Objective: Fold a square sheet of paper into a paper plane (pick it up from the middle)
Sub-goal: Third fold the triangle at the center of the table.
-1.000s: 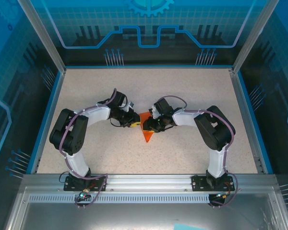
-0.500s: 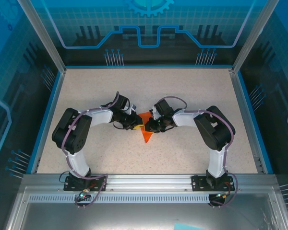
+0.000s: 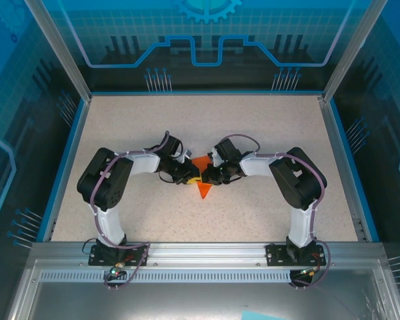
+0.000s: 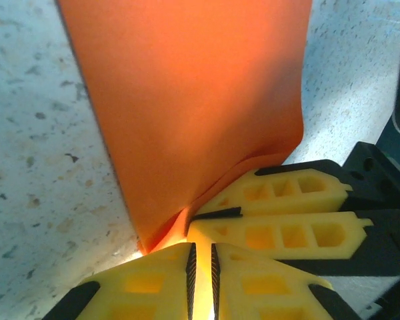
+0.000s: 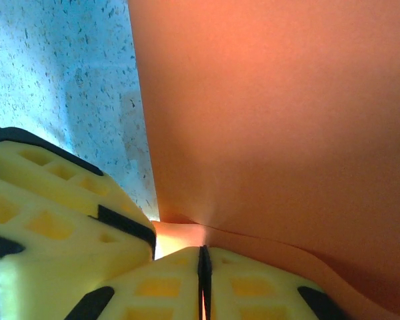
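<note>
Fixed overhead camera looks down from behind the arm bases (image 3: 117,253), taking in the whole speckled table (image 3: 267,133); the two wrist cameras face forward along their own yellow fingers (image 4: 140,287), pressed in very close — all three views share the paper plane (image 3: 204,189) at mid-table; small from above, huge at the wrists.

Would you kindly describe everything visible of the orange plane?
The plane is bright orange, matte paper folded into a narrow dart, its tip pointing toward the arm bases. It sits midway on the speckled table, buckling slightly where the right claw pinches it, the left claw still open beside it.
</note>
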Robot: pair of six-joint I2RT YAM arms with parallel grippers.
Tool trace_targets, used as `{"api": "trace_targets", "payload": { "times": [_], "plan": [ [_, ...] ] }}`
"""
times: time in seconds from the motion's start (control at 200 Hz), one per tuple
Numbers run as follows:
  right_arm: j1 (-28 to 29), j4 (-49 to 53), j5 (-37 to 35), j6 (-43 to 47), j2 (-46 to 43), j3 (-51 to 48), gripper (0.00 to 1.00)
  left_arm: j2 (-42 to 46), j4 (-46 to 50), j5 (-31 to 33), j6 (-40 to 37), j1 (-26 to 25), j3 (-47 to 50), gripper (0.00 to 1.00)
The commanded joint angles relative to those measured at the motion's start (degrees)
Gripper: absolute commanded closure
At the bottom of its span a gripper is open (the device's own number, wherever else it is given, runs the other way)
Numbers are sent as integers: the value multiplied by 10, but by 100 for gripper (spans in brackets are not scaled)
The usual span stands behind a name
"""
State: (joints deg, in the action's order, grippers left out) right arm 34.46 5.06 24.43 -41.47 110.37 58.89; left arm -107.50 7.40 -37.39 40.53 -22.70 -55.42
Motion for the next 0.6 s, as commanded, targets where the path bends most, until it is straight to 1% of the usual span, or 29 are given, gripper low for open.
{"api": "trace_targets", "payload": {
  "times": [0.0,0.33,0.385,0.595],
  "plan": [
    [4,44,-17,6,4,-24,89,-17,14,-14,-10,-10,-11,83],
    [2,37,-14,3,1,-32,90,-34,28,-5,-22,-12,-20,83],
    [2,32,-9,1,0,-35,90,-37,34,-2,-27,-13,-24,84],
    [1,10,4,-6,-14,-41,83,-50,71,26,-51,-12,-36,84]
  ]
}}
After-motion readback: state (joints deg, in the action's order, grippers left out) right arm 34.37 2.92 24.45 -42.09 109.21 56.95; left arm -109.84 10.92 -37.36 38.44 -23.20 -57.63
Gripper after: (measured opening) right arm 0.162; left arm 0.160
